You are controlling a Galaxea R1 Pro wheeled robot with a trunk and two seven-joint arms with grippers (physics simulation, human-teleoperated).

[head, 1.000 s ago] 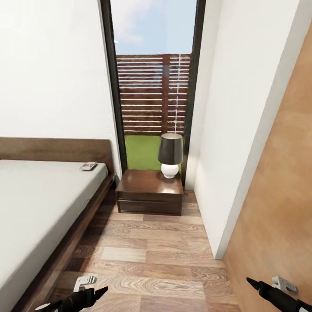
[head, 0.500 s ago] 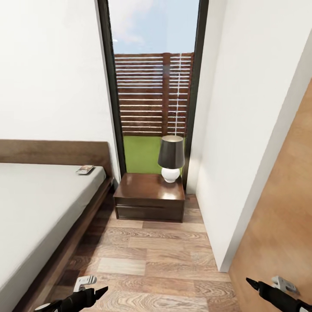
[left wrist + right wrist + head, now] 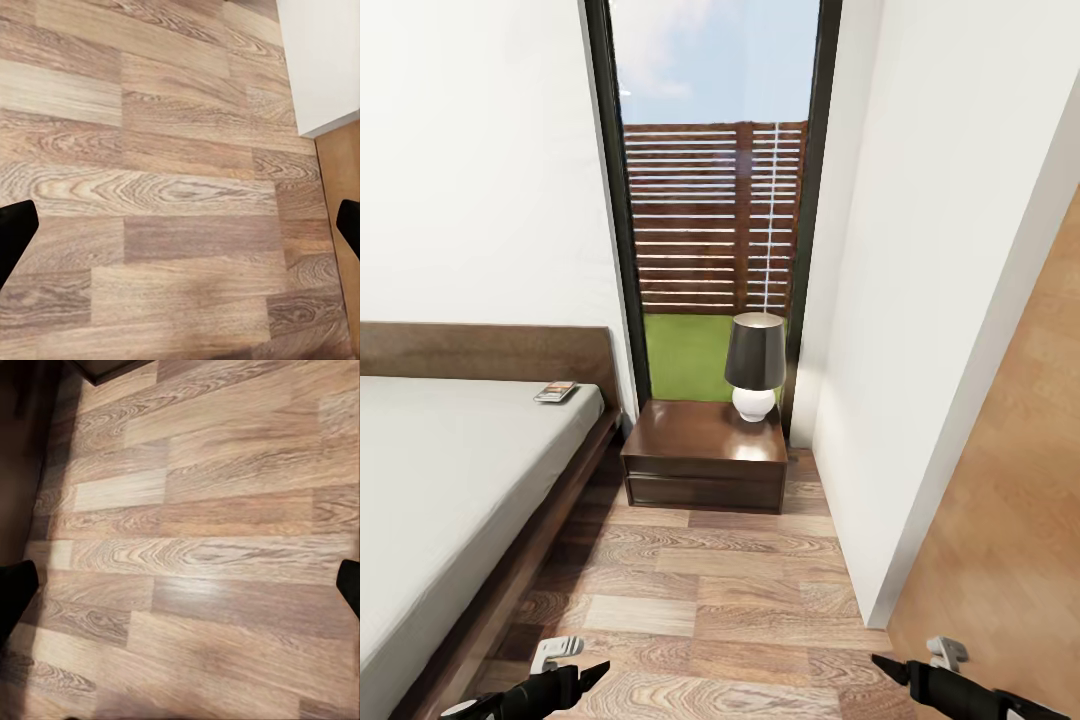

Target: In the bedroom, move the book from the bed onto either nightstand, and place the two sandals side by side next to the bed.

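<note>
The book [image 3: 557, 391] lies flat on the pale grey mattress of the bed [image 3: 450, 480], near its headboard corner on the side toward the nightstand [image 3: 705, 455]. That dark brown nightstand stands under the window, between the bed and a white wall. My left gripper [image 3: 575, 668] hangs low over the floor beside the bed frame. My right gripper [image 3: 910, 668] hovers low near the door. Both are far from the book. In the wrist views the left gripper [image 3: 180, 229] and right gripper [image 3: 180, 585] are open over bare planks. The sandals are out of view.
A lamp [image 3: 753, 362] with a dark shade and white base takes the nightstand's far right corner. A white wall corner [image 3: 880, 600] and a brown wooden door [image 3: 1010, 540] narrow the aisle on the right. Wood-plank floor [image 3: 710, 590] runs between bed and wall.
The whole view shifted slightly as the camera moved closer to the nightstand. My right gripper has moved left in the head view, away from the door. The left gripper holds its place.
</note>
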